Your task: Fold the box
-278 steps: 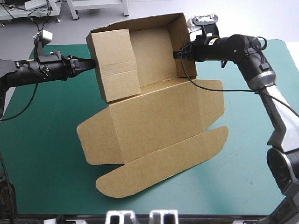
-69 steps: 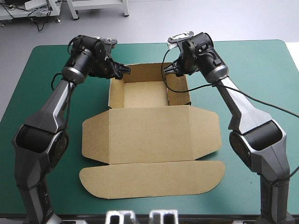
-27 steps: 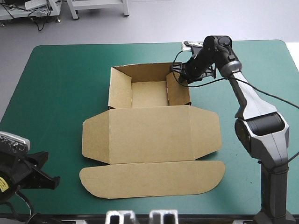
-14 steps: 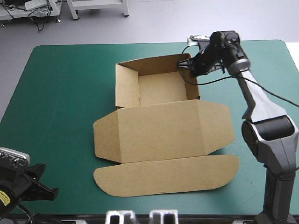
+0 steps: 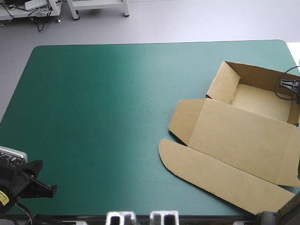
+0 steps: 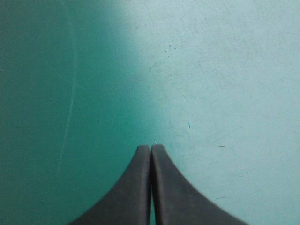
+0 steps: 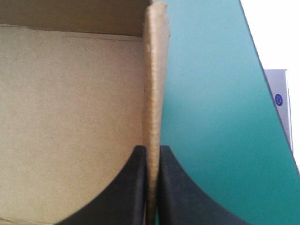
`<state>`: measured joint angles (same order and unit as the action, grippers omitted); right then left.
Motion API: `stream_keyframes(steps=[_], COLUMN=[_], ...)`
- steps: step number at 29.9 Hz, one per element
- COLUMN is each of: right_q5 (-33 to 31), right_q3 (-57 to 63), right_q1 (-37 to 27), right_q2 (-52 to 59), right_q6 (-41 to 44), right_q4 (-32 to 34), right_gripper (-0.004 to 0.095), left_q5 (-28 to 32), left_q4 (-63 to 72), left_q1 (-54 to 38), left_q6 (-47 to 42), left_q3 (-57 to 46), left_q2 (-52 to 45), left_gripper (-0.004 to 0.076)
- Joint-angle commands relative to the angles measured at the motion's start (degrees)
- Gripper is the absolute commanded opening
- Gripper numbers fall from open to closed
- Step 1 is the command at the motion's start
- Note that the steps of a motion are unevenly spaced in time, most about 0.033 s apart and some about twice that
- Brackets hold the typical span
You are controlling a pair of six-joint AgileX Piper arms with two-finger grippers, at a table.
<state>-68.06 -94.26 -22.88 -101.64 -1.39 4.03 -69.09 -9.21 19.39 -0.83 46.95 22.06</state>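
Firmly, the right gripper [image 7: 151,149] pinched a wall of the brown box [image 5: 243,140]; the left gripper [image 6: 150,147], fingers together, hung over teal-green cover [image 5: 103,108] well apart from it.

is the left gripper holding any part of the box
No, the left gripper is shut on nothing, with only the teal-green cover ahead of it.

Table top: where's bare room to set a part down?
Bare teal-green cover from the left edge across to the box, and along the far edge. Crowded: right side, box with right gripper clamped on its wall.
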Motion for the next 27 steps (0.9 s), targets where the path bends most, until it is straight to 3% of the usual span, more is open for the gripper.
stream_keyframes(steps=[1, 4, 8, 10, 14, 22, 25, 27], right_q5=[2.31, 2.31, 0.48, -0.25, -3.5, -3.51, -3.51, -3.51], right_q3=[-0.88, -0.76, -0.76, -0.87, -3.35, -6.5, -6.26, -5.18], right_q1=[-1.54, -1.54, -1.42, -1.42, -1.42, -1.42, -1.42, -1.16], right_q2=[2.13, 0.14, -2.56, -3.07, -2.46, 9.4, 15.16, 19.41], right_q6=[-4.65, -7.29, -7.02, -7.02, -7.02, -6.6, -6.71, -8.6], right_q4=[1.5, 2.01, 2.97, 3.26, 3.77, 1.27, -4.49, -10.1], right_gripper=[0.0007, 0.0088, 0.0338, 0.039, 0.0399, 0.0399, 0.0388, 0.0305], left_q5=[3.76, 3.66, 3.66, 3.66, 3.53, 3.53, 3.53, 3.92], left_q4=[-0.84, -0.84, -0.87, -1.19, -2.12, -3.79, -3.66, -3.29], left_q1=[0.28, 0.28, 0.28, 0.28, 0.28, 0.28, 0.28, 0.28], left_q6=[-0.8, -1.15, -1.25, -1.25, -1.25, -1.25, -1.25, -1.25], left_q3=[1.12, 1.12, 1.12, 1.12, 1.12, 1.12, 1.12, 1.12], left_q2=[0.79, 0.79, 0.79, 0.79, 0.79, 0.79, 0.79, 0.79], left_gripper=[-0.001, -0.001, -0.001, -0.001, -0.001, -0.001, -0.001, -0.001])
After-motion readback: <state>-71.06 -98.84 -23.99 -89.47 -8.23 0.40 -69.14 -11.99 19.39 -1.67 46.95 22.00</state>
